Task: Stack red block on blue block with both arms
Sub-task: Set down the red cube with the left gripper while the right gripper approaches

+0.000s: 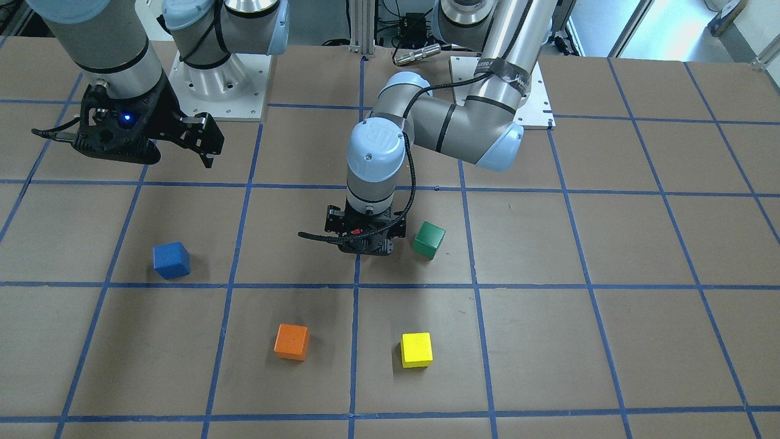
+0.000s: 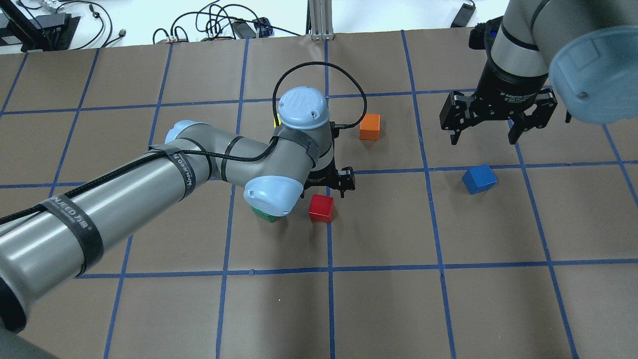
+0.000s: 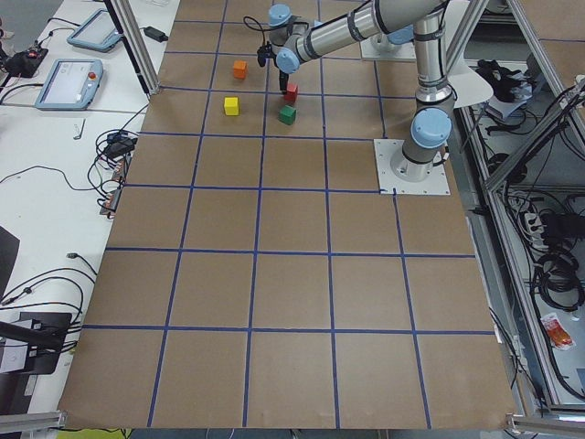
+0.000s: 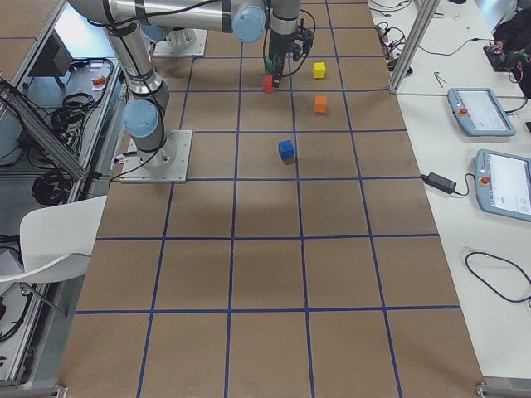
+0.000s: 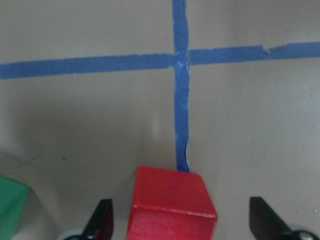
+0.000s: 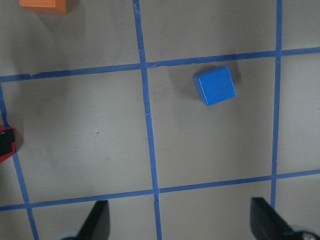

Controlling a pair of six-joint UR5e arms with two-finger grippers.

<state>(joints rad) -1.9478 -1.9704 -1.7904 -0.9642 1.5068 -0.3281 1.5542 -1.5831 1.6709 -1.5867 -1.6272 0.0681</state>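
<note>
While agape astride red block (image 2: 320,208), L gripper (image 5: 182,220); R gripper (image 2: 482,138) agape too; "UR" joint cap (image 1: 375,137).

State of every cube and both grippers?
Small solid red cube: on table, ungripped.
Small solid blue cube: on table, nothing stacked.
Black two-finger left gripper: open, flanking red cube.
Black two-finger right gripper: open, empty, raised.
Orange cube: on table.
Yellow cube: on table.
Green cube: on table.

Bottom edge of left wrist view crops the red block (image 5: 172,207), which is nearly all hidden under the left tool (image 1: 364,242) in front view; overhead, green block (image 2: 263,215) mostly under left arm (image 2: 271,192) elbow cap, yellow block (image 2: 273,122) just a sliver behind its wrist; orange block (image 6: 44,5) cropped at right wrist view's top.
</note>
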